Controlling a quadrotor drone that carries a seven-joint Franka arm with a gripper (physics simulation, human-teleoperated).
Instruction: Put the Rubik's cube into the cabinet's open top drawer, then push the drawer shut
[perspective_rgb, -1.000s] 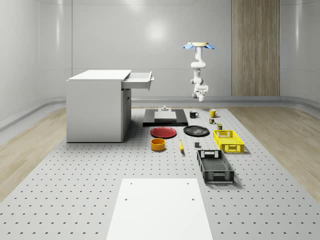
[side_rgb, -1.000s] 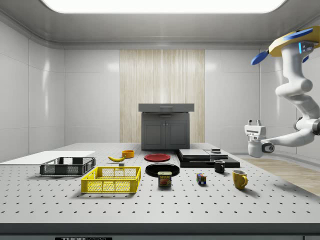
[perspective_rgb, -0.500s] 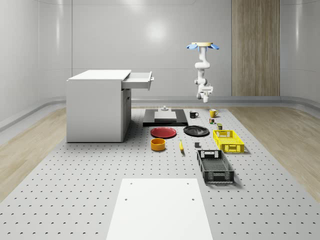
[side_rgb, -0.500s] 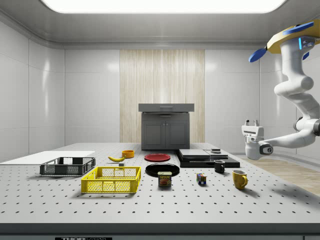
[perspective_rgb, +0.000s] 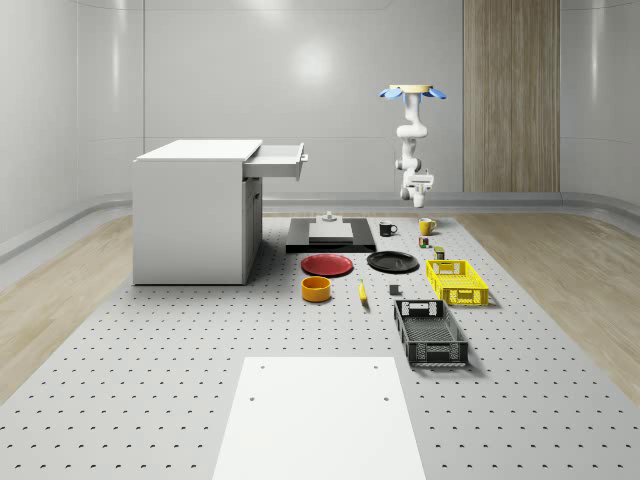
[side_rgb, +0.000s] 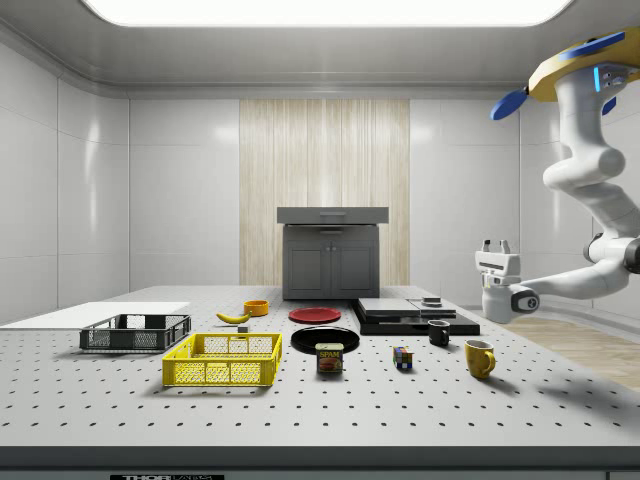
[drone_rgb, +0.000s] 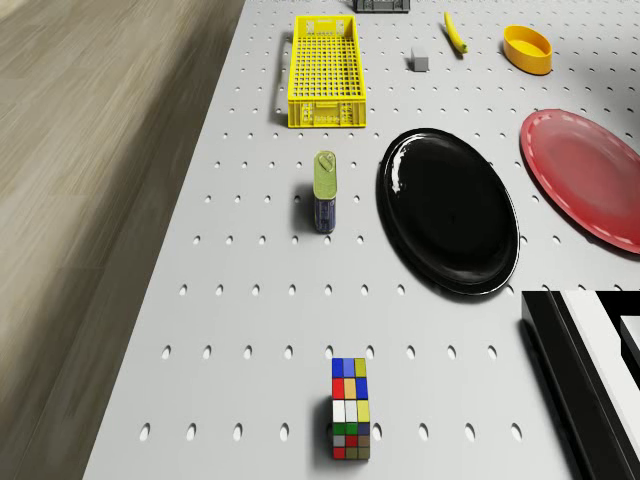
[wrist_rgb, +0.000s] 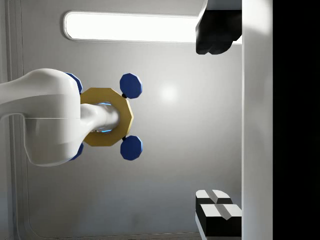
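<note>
The Rubik's cube (drone_rgb: 350, 408) lies on the perforated table near its far right corner (perspective_rgb: 424, 241) (side_rgb: 402, 358). The white cabinet (perspective_rgb: 195, 210) stands at the whole-scene view's left with its top drawer (perspective_rgb: 275, 160) pulled open; it appears dark grey (side_rgb: 332, 260) in the side view. The drone (perspective_rgb: 411, 93) (side_rgb: 580, 70) hovers high above the cube and mug area. My gripper (side_rgb: 496, 245) (perspective_rgb: 420, 197) hangs well above the table with its fingers pointing up at the ceiling. It is open (wrist_rgb: 215, 122) and holds nothing.
Around the cube are a yellow mug (side_rgb: 479, 357), a black mug (side_rgb: 438, 333), a Spam can (drone_rgb: 325, 190), a black plate (drone_rgb: 447, 210) and a red plate (drone_rgb: 590, 185). A yellow basket (perspective_rgb: 457, 280), black basket (perspective_rgb: 430, 330), orange bowl (perspective_rgb: 316, 289) and black slab (perspective_rgb: 330, 235) also stand on the table.
Drone and arm have drifted toward the whole-scene view's right, and toward the side view's left. The gripper stays open and upturned. Objects on the table are unmoved.
</note>
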